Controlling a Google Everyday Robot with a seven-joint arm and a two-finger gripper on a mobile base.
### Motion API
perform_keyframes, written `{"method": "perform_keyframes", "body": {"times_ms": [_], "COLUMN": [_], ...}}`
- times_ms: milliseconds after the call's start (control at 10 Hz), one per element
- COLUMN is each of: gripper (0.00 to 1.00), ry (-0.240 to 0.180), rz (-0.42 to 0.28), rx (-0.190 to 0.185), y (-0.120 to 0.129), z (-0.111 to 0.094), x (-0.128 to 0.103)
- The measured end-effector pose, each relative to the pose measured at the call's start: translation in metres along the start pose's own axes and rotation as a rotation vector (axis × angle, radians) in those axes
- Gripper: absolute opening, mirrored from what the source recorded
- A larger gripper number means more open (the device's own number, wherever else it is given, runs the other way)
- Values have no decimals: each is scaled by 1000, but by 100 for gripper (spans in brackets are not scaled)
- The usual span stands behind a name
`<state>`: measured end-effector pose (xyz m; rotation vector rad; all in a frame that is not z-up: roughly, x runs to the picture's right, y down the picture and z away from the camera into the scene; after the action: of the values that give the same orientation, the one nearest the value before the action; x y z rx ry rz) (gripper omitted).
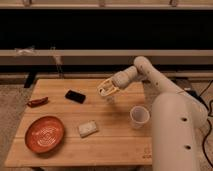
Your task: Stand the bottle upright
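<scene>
Wooden table (115, 142), objects listed left to right. At the left edge, a small red item (37, 102), identity unclear. In front of it, near the front left corner, an orange-red plate (45, 134) with a ringed pattern. Behind and to the right of the plate, a flat black object (75, 96) lying on the wood. Toward centre front, a pale rectangular sponge (87, 128). Gripper (106, 89) sits above the table's middle rear, reached in from the right by the white arm (150, 75). Directly under it a clear bottle (110, 98), faint against the wood; tilt cannot be judged. Fingers slightly open; whether they grasp the bottle: cannot tell. To the right, a white cup (139, 116), upright, apart from the bottle.
</scene>
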<state>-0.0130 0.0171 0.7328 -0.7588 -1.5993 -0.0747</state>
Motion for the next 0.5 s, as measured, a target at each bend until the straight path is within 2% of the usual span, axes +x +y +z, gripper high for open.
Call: {"method": "perform_keyframes", "body": {"times_ms": [500], "gripper": [72], "ry": [-204], "rz": [111], "rx": [51], "y": [-17], "z": [13], "x": [10]}}
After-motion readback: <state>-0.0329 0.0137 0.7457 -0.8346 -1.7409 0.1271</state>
